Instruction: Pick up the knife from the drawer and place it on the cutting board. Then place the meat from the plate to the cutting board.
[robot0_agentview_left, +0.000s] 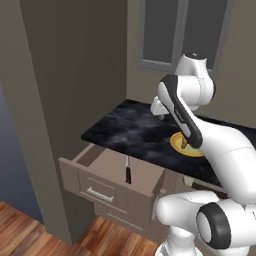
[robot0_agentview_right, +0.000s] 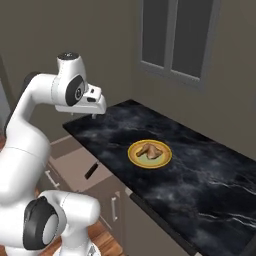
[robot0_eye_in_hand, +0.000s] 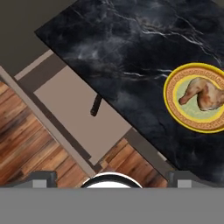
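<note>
Hanging hand: the robot's hand (robot0_agentview_right: 94, 116) is up in the air over the near end of the black marble counter (robot0_agentview_right: 200, 170); I cannot tell how far open it is, and it holds nothing.
Drawer: the wide brown wooden drawer (robot0_agentview_left: 107, 172) is pulled open.
Knife: the small black-handled knife (robot0_agentview_left: 127, 170) lies inside the drawer.
Meat: the golden-brown roasted meat (robot0_agentview_right: 150, 149) sits on the round yellow plate (robot0_agentview_right: 149, 163) on the counter.

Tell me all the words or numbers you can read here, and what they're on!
There are none to read. The plate has a patterned ring on its rim, not letters. The knife, drawer, meat and black counter carry no writing.
</note>
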